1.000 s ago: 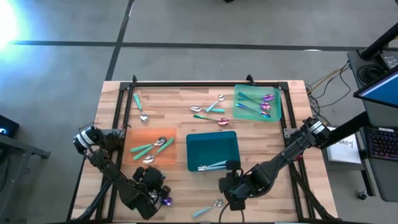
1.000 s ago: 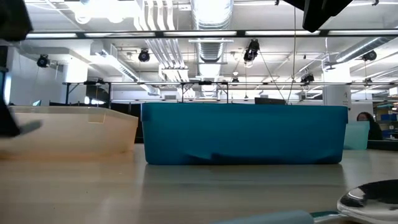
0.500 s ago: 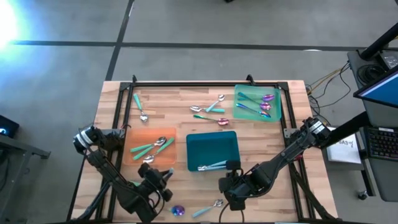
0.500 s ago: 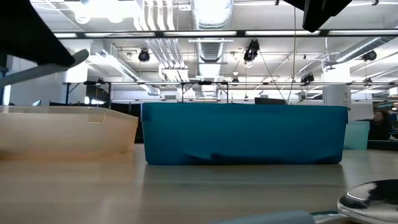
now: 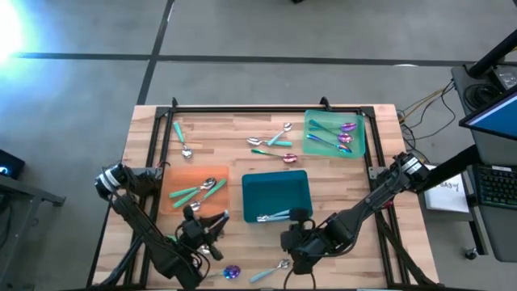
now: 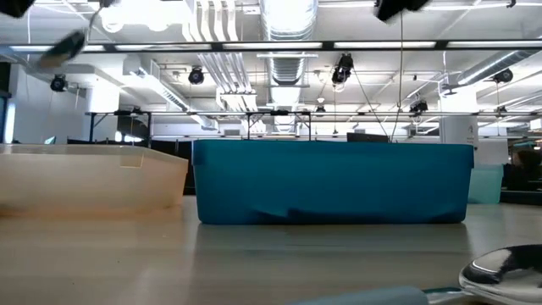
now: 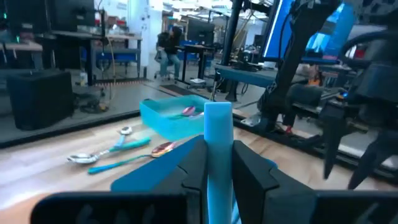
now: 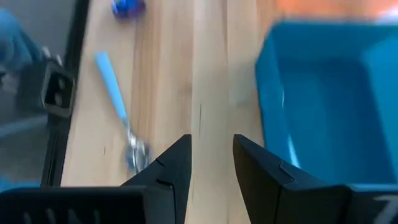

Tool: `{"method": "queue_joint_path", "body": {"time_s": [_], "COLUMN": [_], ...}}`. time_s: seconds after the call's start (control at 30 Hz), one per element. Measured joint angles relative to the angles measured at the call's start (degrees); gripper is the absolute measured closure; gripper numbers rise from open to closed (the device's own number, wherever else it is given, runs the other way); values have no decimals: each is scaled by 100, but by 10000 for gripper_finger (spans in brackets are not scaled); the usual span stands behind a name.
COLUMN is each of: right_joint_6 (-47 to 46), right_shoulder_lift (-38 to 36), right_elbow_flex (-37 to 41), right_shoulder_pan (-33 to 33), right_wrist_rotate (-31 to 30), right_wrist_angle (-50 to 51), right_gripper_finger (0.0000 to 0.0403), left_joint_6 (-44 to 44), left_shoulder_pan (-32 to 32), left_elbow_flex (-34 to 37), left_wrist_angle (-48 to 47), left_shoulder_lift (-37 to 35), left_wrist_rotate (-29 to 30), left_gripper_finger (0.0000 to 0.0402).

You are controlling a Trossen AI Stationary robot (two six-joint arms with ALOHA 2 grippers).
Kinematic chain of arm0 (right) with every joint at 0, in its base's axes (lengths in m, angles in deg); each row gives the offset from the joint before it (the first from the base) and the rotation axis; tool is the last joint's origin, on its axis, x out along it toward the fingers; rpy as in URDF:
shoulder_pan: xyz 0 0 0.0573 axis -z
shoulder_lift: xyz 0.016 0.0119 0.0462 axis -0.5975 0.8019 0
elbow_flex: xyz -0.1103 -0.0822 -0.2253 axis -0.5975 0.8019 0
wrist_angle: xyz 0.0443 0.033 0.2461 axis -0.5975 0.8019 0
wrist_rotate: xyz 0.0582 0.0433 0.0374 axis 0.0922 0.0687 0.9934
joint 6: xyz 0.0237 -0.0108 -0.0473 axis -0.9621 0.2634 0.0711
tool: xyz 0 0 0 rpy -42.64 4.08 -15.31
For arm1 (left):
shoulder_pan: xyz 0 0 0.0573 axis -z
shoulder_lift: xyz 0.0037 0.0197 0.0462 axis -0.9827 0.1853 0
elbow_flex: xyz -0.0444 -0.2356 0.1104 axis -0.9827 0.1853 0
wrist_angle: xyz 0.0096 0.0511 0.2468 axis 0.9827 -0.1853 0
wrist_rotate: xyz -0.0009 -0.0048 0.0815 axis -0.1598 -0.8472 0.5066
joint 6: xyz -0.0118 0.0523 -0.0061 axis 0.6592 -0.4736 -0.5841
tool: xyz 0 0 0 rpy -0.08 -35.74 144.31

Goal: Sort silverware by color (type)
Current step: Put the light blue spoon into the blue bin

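Silverware: I hold 1 teal-handled piece (image 7: 217, 146) in the left gripper (image 5: 202, 229), just beside the orange tray (image 5: 174, 182).
My right gripper (image 8: 211, 165) hangs empty, fingers narrowly apart, near that tray's teal neighbour (image 5: 275, 190).

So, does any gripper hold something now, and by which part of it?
The left gripper holds a teal-handled utensil by its handle. The right gripper is open and holds nothing.

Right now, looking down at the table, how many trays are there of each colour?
orange tray: 1
teal tray: 1
green tray: 1
Total: 3 trays
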Motion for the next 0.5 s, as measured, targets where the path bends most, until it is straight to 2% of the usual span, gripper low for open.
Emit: {"method": "queue_joint_path", "body": {"time_s": [0.13,0.3,0.5], "right_joint_6": [491,1278,1375], "right_shoulder_lift": [0,0,7], "right_elbow_flex": [0,-4,-4], "right_shoulder_pan": [10,105,397], "right_wrist_rotate": [-397,-371,-510], "right_wrist_angle": [-1009,-2261,-3163], "right_gripper_finger": [293,281,246], "left_joint_6": [-384,-965,-1574], "left_shoulder_pan": [-110,-177,-218], "left_elbow_flex": [-339,-828,-1311], "left_wrist_angle": [220,308,308], "left_shoulder_lift": [3,22,20], "left_wrist_rotate": [44,46,49], "left_gripper_finger": [372,372,372]}}
